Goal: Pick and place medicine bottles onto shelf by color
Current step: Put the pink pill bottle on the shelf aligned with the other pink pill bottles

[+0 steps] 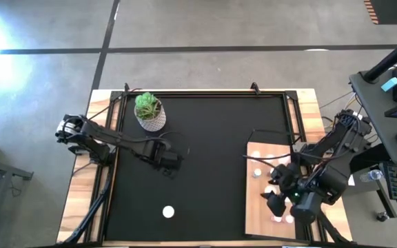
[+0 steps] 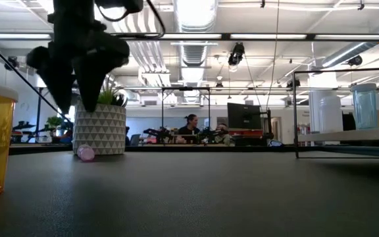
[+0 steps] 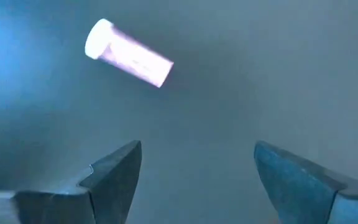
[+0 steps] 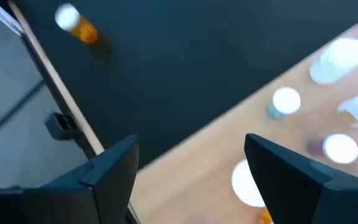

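Two arms are over the black mat [image 1: 205,158], and neither one has anything in its grasp. The left gripper [image 3: 197,180] hangs low with its fingers spread wide, and a pink bottle [image 3: 129,53] with a white cap lies on its side on the mat just ahead of those fingers, not touching them. From table height the same little pink bottle [image 2: 85,153] sits at the foot of the potted plant [image 2: 99,125], under the dark left gripper [image 2: 77,72].

The right gripper [image 4: 191,180] is raised over the wooden shelf [image 1: 255,207], its fingers parted and empty. Below and ahead of it several white-capped bottles stand upright on the shelf: a teal-banded bottle [image 4: 284,101], a pale white bottle [image 4: 335,59], and a pinkish bottle [image 4: 335,148] close by. Right beneath the fingers there is another white cap [image 4: 247,183]; I cannot tell the colour of its bottle.

Well away from that gripper, out on the mat, an amber bottle [image 4: 76,25] stands on its own; from above its white cap [image 1: 168,212] shows near the mat's front edge.
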Robot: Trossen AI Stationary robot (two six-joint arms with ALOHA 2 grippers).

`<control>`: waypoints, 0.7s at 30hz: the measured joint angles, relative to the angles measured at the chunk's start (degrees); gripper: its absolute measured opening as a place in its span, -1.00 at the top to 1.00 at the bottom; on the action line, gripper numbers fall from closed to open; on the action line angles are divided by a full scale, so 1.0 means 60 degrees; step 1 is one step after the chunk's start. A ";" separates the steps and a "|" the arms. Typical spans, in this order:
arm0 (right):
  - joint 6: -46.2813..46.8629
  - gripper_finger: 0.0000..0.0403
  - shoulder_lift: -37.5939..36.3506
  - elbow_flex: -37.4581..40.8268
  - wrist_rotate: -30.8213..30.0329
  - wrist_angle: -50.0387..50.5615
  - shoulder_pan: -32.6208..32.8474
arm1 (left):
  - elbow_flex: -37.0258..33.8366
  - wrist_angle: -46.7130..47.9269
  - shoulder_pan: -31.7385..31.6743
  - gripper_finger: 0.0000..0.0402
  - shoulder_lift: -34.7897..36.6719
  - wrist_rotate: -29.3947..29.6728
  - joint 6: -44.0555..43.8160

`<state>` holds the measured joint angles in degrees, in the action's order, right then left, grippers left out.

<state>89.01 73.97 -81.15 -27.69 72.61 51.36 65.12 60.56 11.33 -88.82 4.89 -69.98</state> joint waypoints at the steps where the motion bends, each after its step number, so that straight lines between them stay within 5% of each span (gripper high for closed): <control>1: -0.0005 -0.39 0.0000 -0.0112 -0.0138 0.0044 -0.0029 | -0.0109 -0.0090 0.0003 -0.47 0.0000 0.0073 -0.0616; 6: -0.0388 -0.38 0.0000 -0.0683 -0.0418 0.0823 -0.0280 | -0.0781 -0.0280 -0.0082 -0.47 -0.0004 0.1197 -0.3189; 13: -0.0980 -0.38 -0.0015 -0.1452 -0.0405 0.2790 -0.0384 | -0.1863 -0.1157 -0.0219 -0.47 -0.0011 0.1488 -0.5976; 21: -0.2266 -0.38 -0.0555 -0.1570 -0.0400 0.2915 -0.0381 | -0.2415 -0.2512 -0.0483 -0.47 -0.0162 0.1996 -0.6857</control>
<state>75.41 70.65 -90.56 -30.09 90.10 49.08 50.62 45.48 8.43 -89.79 16.86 -111.12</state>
